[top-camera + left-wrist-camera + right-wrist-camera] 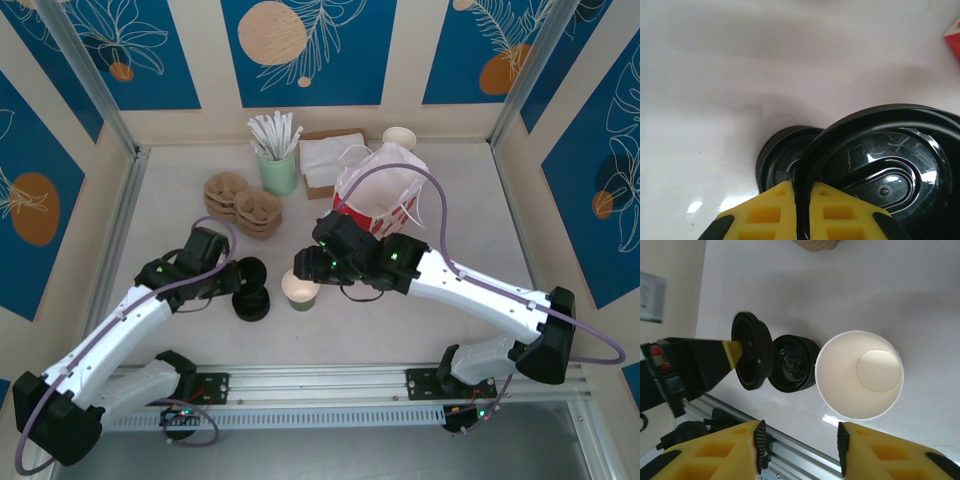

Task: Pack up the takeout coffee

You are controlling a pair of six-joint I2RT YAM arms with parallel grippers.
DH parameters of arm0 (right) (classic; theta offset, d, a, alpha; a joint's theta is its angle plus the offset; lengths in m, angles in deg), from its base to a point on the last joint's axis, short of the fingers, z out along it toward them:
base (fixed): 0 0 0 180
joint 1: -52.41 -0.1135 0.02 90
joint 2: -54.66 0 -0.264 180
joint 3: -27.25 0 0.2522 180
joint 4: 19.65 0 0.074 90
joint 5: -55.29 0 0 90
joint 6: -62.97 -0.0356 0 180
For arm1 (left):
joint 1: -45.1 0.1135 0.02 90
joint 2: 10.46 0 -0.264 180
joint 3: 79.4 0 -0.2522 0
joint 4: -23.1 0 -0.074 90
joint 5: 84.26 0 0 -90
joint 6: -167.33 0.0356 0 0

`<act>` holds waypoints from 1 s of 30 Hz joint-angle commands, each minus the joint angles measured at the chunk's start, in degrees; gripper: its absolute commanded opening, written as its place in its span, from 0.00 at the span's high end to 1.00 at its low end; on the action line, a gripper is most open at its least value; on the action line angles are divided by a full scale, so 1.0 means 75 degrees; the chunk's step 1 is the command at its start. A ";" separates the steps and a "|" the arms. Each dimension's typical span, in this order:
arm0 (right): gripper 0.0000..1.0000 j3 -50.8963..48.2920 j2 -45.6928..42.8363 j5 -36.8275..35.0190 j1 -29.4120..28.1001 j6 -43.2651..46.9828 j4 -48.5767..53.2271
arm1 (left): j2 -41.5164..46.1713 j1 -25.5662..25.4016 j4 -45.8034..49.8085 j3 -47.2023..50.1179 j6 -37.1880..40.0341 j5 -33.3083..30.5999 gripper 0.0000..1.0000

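Lid in hand: the left fingers are pinched tight on the rim of a black lid, tilted up beside the stack of lids. The right fingers stand partly open and hold nothing. The coffee cup sits upright and lidless on the counter, just ahead of their gap. It looks like thin paper, light and easily crushed, so it is best gripped gently around the body, not the rim.

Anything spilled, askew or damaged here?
Nothing spilled or damaged. The cup stands upright, empty and lidless. One black lid beside the lid stack is pinched by its rim in the left gripper, standing on edge rather than flat.
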 commanded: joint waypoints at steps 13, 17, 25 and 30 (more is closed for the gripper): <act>0.41 0.1663 0.0880 0.0168 -0.0256 0.1005 0.0457 | 0.0013 -0.0583 0.0326 -0.1543 -0.0461 0.0524 0.93; 0.41 0.2024 0.1206 0.0236 -0.0257 0.1214 0.0549 | -0.0117 -0.0723 0.0304 -0.1656 -0.0495 0.0598 0.93; 0.41 0.2375 0.1646 0.0320 -0.0092 0.1304 0.0801 | -0.0185 -0.0932 0.0257 -0.1744 -0.0543 0.0573 0.93; 0.47 0.2374 0.1706 0.0400 0.0004 0.1310 0.0734 | -0.0360 -0.0974 0.0338 -0.1810 -0.0391 0.0563 0.93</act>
